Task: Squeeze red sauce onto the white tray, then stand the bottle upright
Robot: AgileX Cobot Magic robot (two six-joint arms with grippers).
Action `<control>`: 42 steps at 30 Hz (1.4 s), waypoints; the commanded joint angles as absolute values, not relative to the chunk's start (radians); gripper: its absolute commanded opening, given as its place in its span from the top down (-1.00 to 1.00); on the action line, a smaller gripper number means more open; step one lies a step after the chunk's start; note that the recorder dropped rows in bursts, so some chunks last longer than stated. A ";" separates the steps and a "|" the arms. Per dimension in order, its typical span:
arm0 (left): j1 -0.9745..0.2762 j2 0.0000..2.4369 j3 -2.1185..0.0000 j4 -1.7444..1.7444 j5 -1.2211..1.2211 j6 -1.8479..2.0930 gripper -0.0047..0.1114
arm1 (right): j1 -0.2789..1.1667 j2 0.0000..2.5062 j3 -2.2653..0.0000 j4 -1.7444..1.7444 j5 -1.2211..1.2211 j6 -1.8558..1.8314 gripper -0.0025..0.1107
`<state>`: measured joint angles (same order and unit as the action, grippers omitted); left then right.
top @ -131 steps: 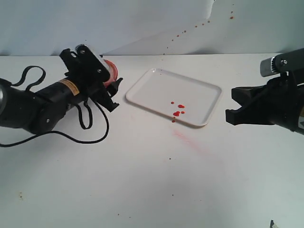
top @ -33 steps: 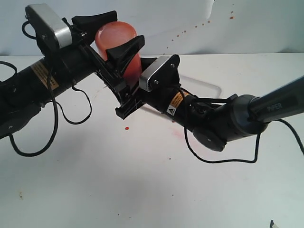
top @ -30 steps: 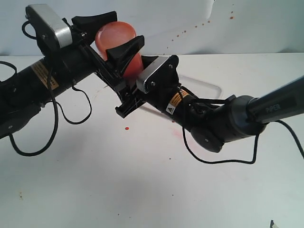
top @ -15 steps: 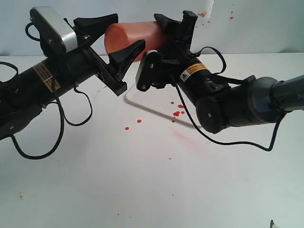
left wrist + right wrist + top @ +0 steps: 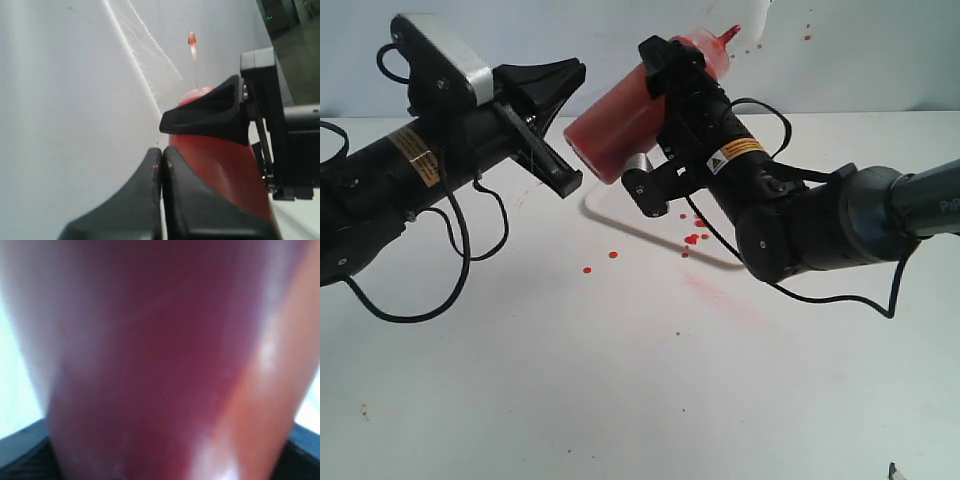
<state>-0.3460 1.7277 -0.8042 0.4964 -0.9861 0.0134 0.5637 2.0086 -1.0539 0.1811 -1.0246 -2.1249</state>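
The right fingers (image 5: 660, 57) are clamped across the bottle (image 5: 620, 125) just below its shoulder and hold it in the air, clear of the tabletop (image 5: 620, 390). In the left wrist view one of them lies pressed over the red body (image 5: 220, 170). The bottle is tilted in the exterior view, with the nozzle (image 5: 727, 34) toward 1 o'clock and the base toward 7 o'clock. In the right wrist view its dark red side (image 5: 165, 365) fills the picture, blurred.

The left fingers (image 5: 550, 82) are together with nothing between them; the left wrist view shows only a thin seam where they (image 5: 140, 200) meet. Their tips sit just beside the bottle's lower half, at 10 o'clock of it, with a narrow gap showing in the exterior view.

Under the bottle's base lies the tray (image 5: 620, 212), mostly hidden behind the right arm (image 5: 800, 220); only its near left corner and edge show. A few drops of sauce (image 5: 692, 239) lie on it close to that edge, right beside the arm. Two more red drops (image 5: 587, 270) lie on the tabletop off the tray, at 8 o'clock of the drops on it. A pale pink smear (image 5: 720, 295) marks the tabletop at 5 o'clock of the tray's drops. Red specks (image 5: 807, 37) dot the wall at 3 o'clock of the nozzle.
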 commanded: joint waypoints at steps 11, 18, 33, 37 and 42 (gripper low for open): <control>-0.348 1.722 -0.803 0.355 -0.708 0.107 0.59 | 0.560 1.991 -1.061 0.044 -1.104 -2.143 0.96; -0.348 1.722 -0.803 0.240 -0.711 0.107 -0.51 | 0.558 1.993 -1.061 0.038 -1.027 -2.143 0.96; -0.348 1.703 -0.808 0.467 -0.622 -0.082 -0.88 | 0.549 1.997 -1.254 0.091 -0.791 -2.143 0.96; -0.348 1.636 -0.808 0.467 -0.549 -0.082 -0.88 | 0.509 1.997 -1.254 0.086 -0.772 -2.143 0.96; -0.348 1.572 -0.808 0.583 -0.495 -0.189 -0.88 | 0.477 1.997 -1.254 0.070 -0.781 -2.143 0.96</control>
<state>-0.3462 1.5995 -0.8129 0.5103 -0.5163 -0.1094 0.4944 2.0191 -1.2407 0.0659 -0.7189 -2.1321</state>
